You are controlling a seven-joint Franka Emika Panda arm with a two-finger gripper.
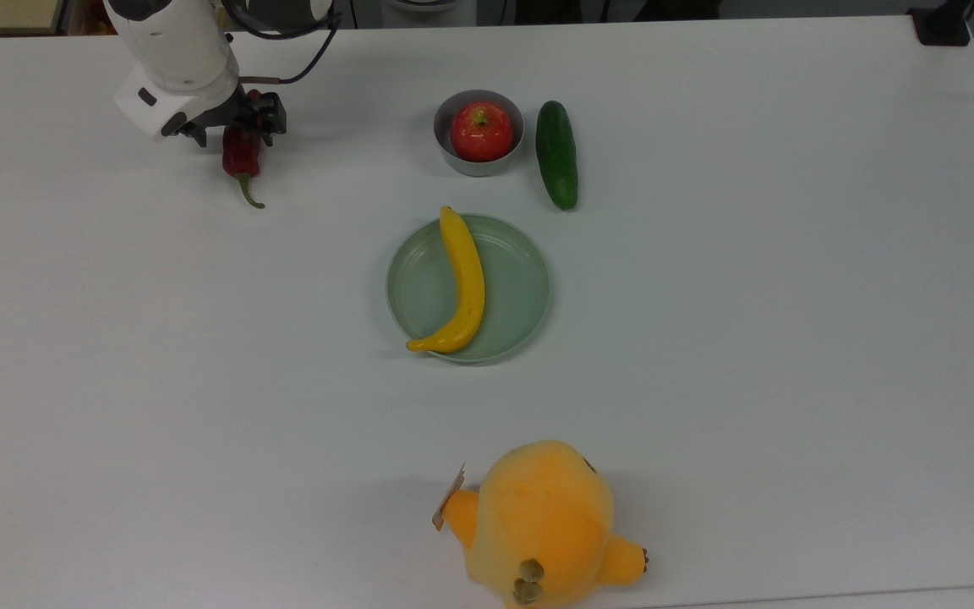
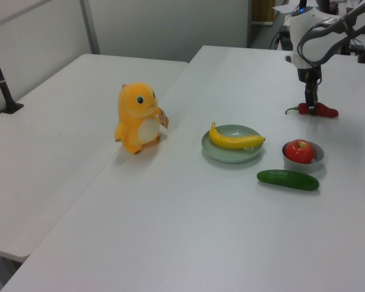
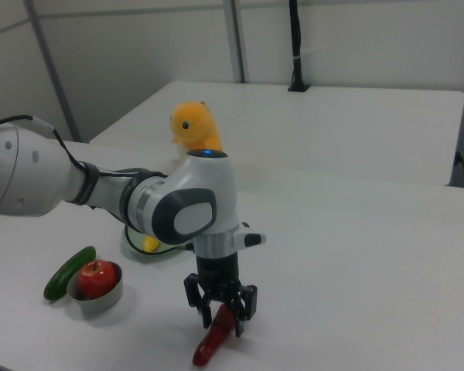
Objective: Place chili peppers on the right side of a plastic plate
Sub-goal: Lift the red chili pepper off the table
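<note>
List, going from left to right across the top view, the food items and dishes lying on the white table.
Dark-red chili pepper → pale mint-green round plate holding the yellow banana → small grey bowl with the red apple → dark green cucumber.

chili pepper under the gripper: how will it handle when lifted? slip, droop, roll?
The chili pepper looks glossy, so it may slip between the fingers. It is long and the gripper straddles its middle, a bit toward the stem, so the tip end may droop. It is tapered and curved, so rolling looks unlikely.
</note>
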